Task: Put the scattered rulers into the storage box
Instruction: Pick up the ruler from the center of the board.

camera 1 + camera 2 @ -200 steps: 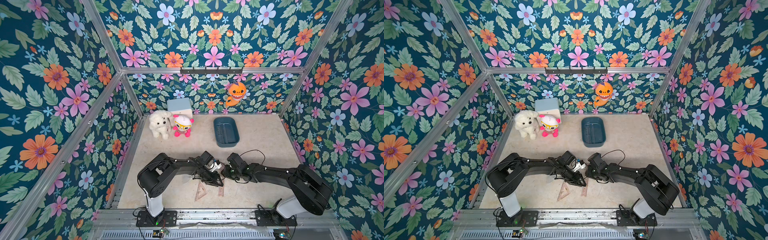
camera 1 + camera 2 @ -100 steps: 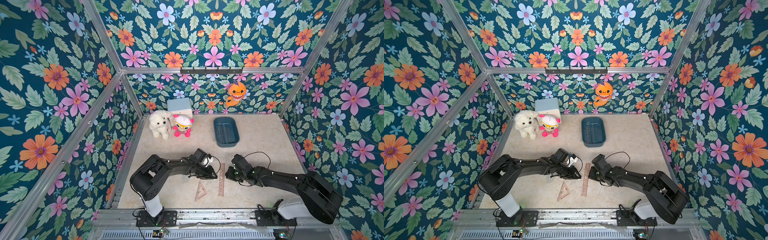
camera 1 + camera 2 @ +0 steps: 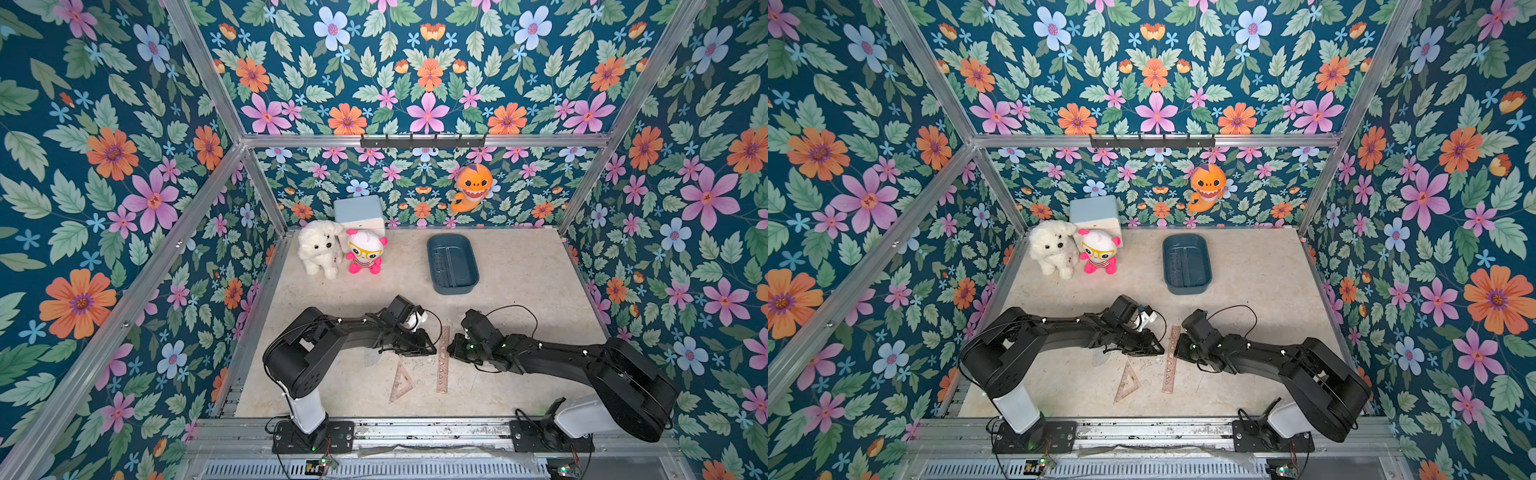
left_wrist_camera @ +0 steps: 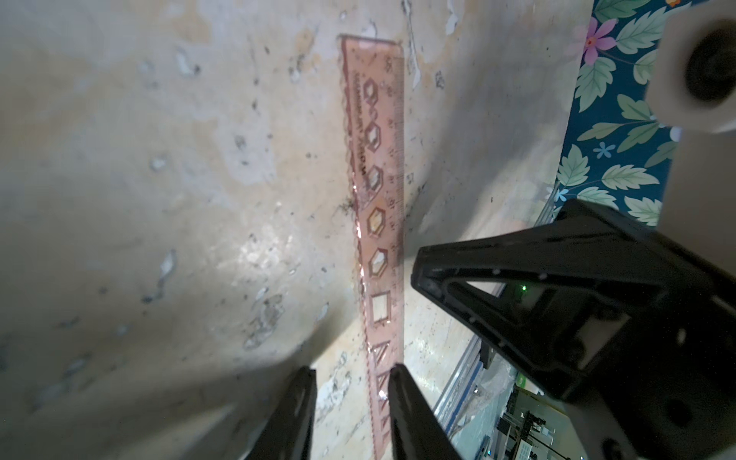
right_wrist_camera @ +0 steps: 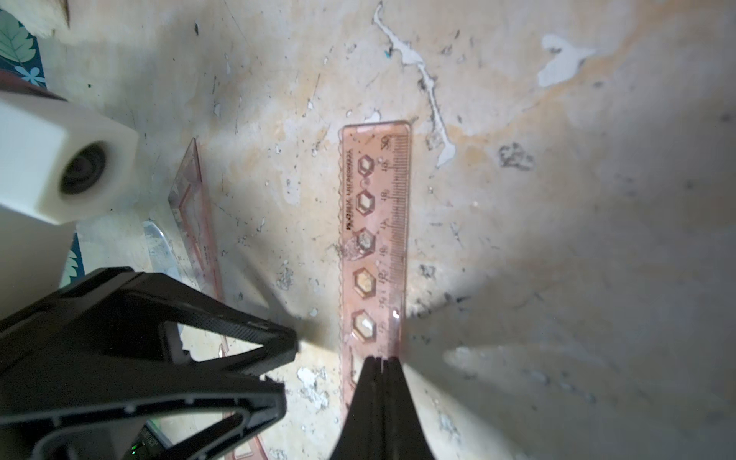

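Lower centre of a top view: the right hand (image 3: 450, 347) has just closed at the ruler (image 3: 442, 365) edge, grip unproven. The left hand (image 3: 430, 351) stays half-open alongside. Lifting likely follows.

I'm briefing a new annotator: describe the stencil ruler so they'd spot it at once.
On the beige table, look near the front, between the left hand and right hand. The stencil ruler is the long pinkish strip; unlike the triangular set square beside it, it has a row of hexagon cut-outs.
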You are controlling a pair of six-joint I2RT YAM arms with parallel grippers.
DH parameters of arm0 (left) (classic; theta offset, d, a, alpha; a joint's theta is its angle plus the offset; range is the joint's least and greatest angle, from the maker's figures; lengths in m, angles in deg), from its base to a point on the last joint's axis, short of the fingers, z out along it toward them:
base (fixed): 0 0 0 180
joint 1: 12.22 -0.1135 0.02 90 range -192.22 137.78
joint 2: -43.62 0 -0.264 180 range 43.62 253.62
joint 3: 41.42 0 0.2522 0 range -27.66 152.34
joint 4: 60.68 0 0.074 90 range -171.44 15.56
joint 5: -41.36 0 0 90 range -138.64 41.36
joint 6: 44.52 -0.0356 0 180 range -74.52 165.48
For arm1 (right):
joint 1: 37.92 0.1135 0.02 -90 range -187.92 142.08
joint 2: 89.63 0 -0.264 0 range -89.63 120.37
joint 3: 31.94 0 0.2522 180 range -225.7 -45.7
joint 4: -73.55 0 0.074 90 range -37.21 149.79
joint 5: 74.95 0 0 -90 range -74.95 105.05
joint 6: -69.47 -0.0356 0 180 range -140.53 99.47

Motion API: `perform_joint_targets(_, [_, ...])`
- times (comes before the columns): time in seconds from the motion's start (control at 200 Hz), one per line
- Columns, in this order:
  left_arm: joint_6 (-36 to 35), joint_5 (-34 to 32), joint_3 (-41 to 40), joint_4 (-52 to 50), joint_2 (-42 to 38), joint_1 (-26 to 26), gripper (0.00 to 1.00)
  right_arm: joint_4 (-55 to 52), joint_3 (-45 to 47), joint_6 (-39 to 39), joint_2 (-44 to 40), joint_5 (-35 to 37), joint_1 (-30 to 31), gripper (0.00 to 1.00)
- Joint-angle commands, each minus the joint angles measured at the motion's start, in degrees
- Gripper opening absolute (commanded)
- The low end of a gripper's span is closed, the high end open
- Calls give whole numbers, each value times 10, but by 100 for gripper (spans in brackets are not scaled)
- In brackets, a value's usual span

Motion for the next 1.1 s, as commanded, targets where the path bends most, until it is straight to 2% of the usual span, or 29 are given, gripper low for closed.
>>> perform_joint_targets(0.0, [-5,-30,-1,-15,6,0,37,15,0,-4,6,-5,1,0])
perform_joint_targets(0.645, [4,-18,19,-7,40,25,37,53,33,-14,31,-6,1,0])
perform_joint_targets(0.89, [5,-22,28,-5,44,33,31,78,44,-20,41,-11,1,0])
perform_joint_targets(1.095, [2,-26,37,-8,51,38,16,91,54,-25,41,-14,1,0])
